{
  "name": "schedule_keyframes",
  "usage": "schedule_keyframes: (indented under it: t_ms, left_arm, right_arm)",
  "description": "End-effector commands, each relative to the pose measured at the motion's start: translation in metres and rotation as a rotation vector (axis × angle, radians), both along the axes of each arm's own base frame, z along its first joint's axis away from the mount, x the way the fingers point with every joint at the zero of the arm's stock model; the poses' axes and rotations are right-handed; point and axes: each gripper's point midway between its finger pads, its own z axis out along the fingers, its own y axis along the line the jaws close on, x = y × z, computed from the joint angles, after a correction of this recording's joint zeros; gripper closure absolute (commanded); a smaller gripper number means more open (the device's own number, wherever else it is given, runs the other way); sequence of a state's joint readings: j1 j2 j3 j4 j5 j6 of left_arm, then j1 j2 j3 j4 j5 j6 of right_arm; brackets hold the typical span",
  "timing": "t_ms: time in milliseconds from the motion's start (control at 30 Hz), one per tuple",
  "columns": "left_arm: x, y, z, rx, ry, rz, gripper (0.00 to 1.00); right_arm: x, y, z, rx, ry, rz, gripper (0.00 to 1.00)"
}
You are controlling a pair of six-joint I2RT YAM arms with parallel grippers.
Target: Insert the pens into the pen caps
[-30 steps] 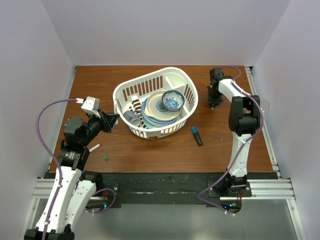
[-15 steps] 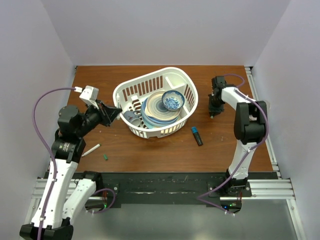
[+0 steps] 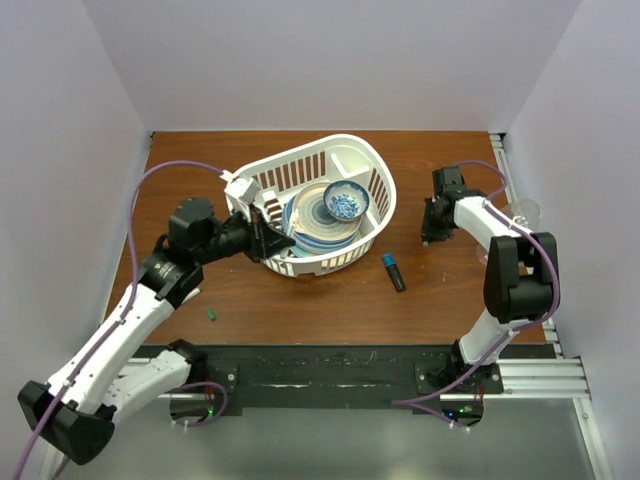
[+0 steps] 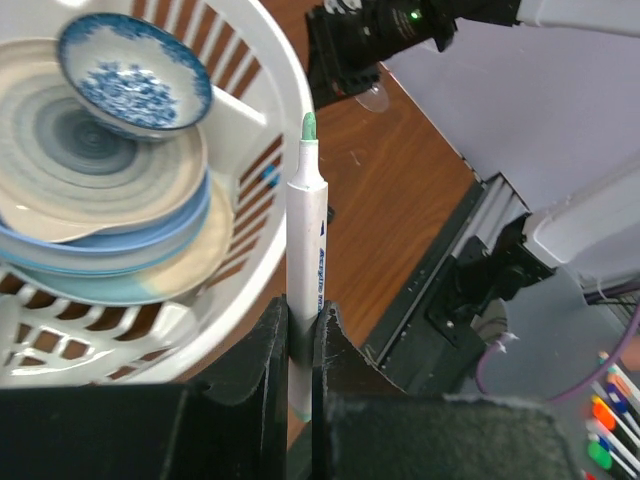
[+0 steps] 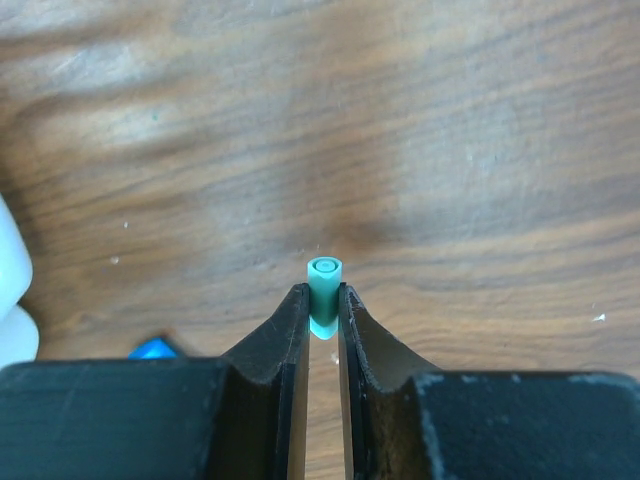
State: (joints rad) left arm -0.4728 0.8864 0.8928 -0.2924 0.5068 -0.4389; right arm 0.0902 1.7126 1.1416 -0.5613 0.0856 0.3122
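My left gripper (image 4: 300, 318) is shut on a white pen (image 4: 306, 240) whose green tip points up and away, toward the right arm. In the top view the left gripper (image 3: 272, 238) hovers over the near left rim of the white basket (image 3: 300, 152). My right gripper (image 5: 323, 300) is shut on a small teal-green pen cap (image 5: 324, 283), open end facing out, just above the wood. From above, the right gripper (image 3: 429, 234) sits right of the basket. A black marker with a blue end (image 3: 394, 271) lies on the table between them. A loose dark green cap (image 3: 212, 314) lies near the left arm.
The basket holds stacked plates (image 3: 312, 222) and a blue patterned bowl (image 3: 346, 203); its rim (image 4: 290, 90) is close beside the held pen. A blue scrap of the marker (image 5: 152, 349) shows left of the right fingers. White walls stand on three sides of the brown table (image 3: 330, 300).
The left arm has swung right from the table's left side to the basket's near rim, carrying the pen. The right gripper has drifted slightly nearer with the cap.
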Motion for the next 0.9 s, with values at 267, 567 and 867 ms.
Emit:
schedule_keyframes:
  t_ms: [267,567,867]
  left_arm:
    - [-0.010,-0.058,0.033,-0.123,-0.022,-0.106,1.00]
    - [-0.006,-0.084,0.029,-0.209,0.007,-0.168,1.00]
    - [-0.002,-0.109,0.031,-0.266,0.052,-0.205,1.00]
  right_arm:
    - [0.001,0.026,0.100,0.171,-0.312,-0.046,1.00]
    - [-0.022,0.082,0.212,0.444,-0.584,0.067,1.00]
    - [-0.053,0.156,0.296,0.698,-0.749,0.203,1.00]
